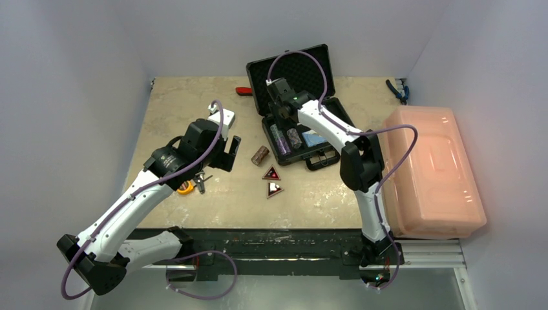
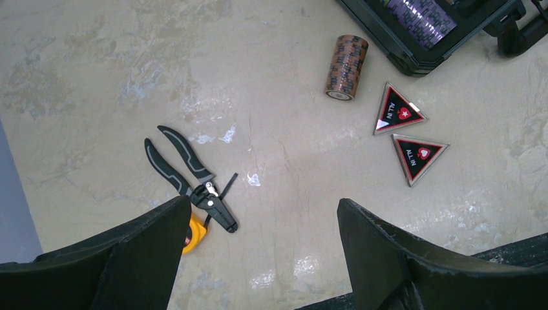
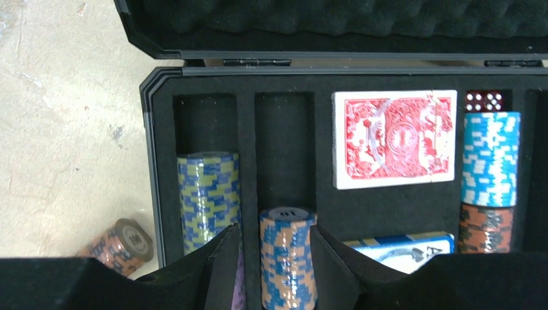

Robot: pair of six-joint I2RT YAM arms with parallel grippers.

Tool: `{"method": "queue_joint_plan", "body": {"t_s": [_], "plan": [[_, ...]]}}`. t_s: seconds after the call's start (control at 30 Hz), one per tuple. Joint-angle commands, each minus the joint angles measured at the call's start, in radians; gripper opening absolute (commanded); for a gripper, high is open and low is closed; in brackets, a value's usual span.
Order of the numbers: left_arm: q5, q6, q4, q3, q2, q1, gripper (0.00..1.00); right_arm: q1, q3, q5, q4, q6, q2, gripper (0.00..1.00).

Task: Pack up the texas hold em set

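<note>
**Brown stack lying loose left of the case**

Right tool [image 3: 274, 236] is sitting over the case [image 3: 150, 168], jaws partway open either side of an orange-blue stack [image 3: 287, 258] in a slot. Can't tell if it's actually squeezing. A brown stack [image 2: 346, 66] is lying on the tabletop [image 2: 97, 64] just off the case's left wall, long axis pointing roughly at the case, markers [image 2: 399, 116] beside it. Left tool [image 2: 263, 206] is hanging nearer, wide open, holding nothing.
</note>
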Motion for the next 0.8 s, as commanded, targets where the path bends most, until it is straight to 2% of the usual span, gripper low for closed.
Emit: {"method": "queue_joint_plan", "body": {"t_s": [0.0,0.4,0.77], "plan": [[0.003,0.018,0.035,-0.009,-0.004,0.002,0.83,-0.006,0.084,-0.007,-0.012,0.018,0.037,0.47],[0.002,0.018,0.036,-0.011,-0.004,0.002,0.83,-0.02,0.166,-0.003,-0.039,0.017,0.12,0.27],[0.002,0.02,0.035,-0.011,-0.002,0.001,0.82,-0.024,0.131,0.004,-0.05,0.013,0.124,0.24]]}}
